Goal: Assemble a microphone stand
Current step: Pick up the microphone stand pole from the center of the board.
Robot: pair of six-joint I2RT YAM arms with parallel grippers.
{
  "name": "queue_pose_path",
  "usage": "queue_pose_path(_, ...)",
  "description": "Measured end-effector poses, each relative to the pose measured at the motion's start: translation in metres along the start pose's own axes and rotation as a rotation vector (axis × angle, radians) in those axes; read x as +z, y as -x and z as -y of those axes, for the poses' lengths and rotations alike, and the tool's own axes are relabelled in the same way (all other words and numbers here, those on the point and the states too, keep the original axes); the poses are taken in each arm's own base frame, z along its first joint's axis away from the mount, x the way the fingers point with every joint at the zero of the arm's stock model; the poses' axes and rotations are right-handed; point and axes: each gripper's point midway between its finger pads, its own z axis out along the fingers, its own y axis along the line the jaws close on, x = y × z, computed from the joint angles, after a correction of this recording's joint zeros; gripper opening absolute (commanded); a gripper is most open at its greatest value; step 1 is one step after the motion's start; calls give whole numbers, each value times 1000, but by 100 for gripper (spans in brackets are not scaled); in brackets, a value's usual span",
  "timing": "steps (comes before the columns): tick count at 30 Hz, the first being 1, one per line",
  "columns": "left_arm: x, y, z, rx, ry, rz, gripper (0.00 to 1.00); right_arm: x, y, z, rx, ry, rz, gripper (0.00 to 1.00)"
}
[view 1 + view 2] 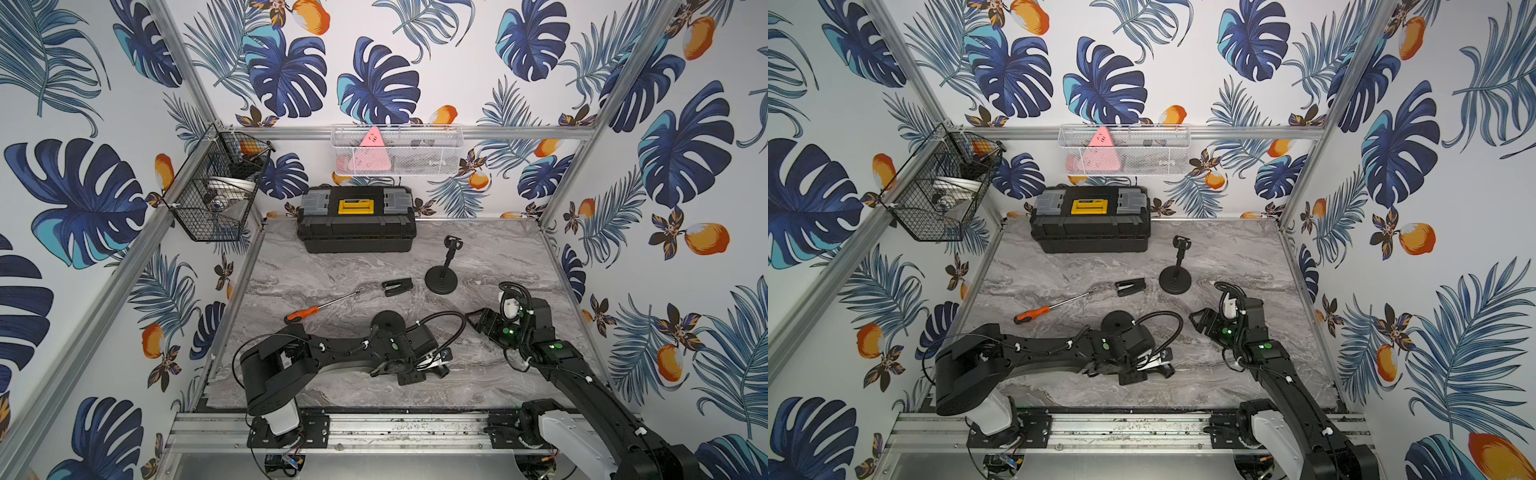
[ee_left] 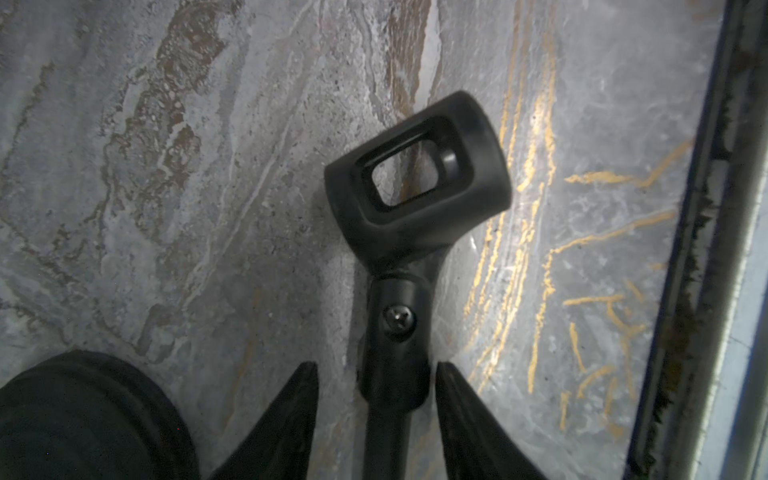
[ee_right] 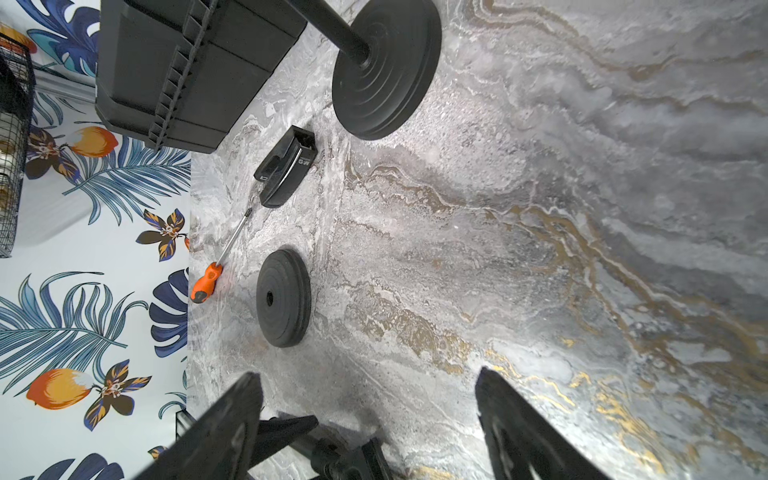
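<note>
Nearest of all, the right arm is reaching in from the near right corner, its base cut off by the frame edge. The left arm is lying low across the near side of the marble table.

Against the far wall a black toolbox is sitting shut. A black wire basket is hanging on the far left and a white mesh basket above the toolbox; what they are holding is hard to make out.

Toward the far right an upright stand is standing on its round foot. The loose base disc is lying flat near the middle, its near edge hidden behind the left wrist. An orange-handled screwdriver is lying to its left.

The left gripper is straddling the stem, just near of the disc. Its jaws are standing apart, with table showing between one finger and the stem, so no grip is showing. The stem is running out of the wrist picture, and the microphone clip at its tip is resting on the table.

The right gripper is hovering at near right, jaws wide apart over bare marble, holding nothing.

A small black clamp-like piece is lying between the screwdriver tip and the upright stand.
</note>
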Motion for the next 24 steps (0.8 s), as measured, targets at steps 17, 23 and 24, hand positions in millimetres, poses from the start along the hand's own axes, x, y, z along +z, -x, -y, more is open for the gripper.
queue_pose_path(17,11,7,0,-15,-32,-10,1,-2,5,1,7,8,20,84)
queue_pose_path(23,-41,40,-49,-161,58,171,0,-8,18,-10,-10,19,54,87)
queue_pose_path(24,-50,46,-59,-190,77,205,0,-10,21,-13,-14,24,59,87)
